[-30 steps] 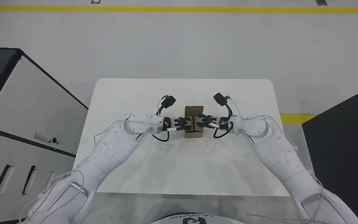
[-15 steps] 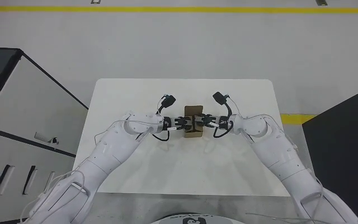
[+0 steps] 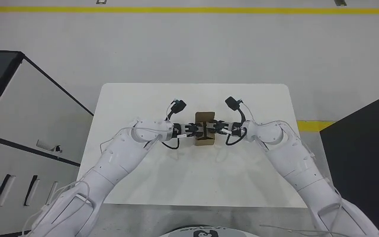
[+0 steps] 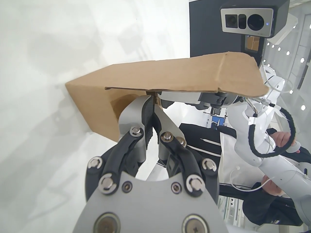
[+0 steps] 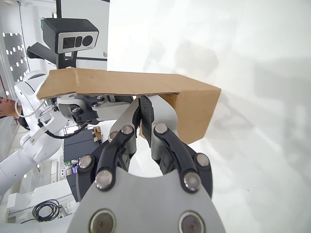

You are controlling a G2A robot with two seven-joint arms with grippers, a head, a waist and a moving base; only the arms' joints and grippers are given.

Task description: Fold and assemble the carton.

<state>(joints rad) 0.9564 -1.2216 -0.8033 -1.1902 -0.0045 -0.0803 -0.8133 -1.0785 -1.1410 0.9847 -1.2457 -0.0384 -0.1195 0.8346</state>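
A white table (image 3: 130, 106) with rounded corners stands on a pale grey floor (image 3: 189, 47). A long yellow line (image 3: 189, 9) crosses the floor beyond the table, and a short yellow strip (image 3: 312, 125) lies just off its right edge. A dark-framed cabinet (image 3: 35, 101) stands at the left, a dark panel (image 3: 355, 154) at the right. A coiled black cable (image 5: 46, 211) lies on the floor.

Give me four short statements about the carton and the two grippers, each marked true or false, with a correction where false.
1. The carton is on the white table, between both arms. True.
2. The left gripper hangs open, apart from the carton. False: it is shut on a carton edge.
3. The right gripper is shut on the carton. True.
4. The carton lies as a flat sheet. False: it is folded, with walls raised.
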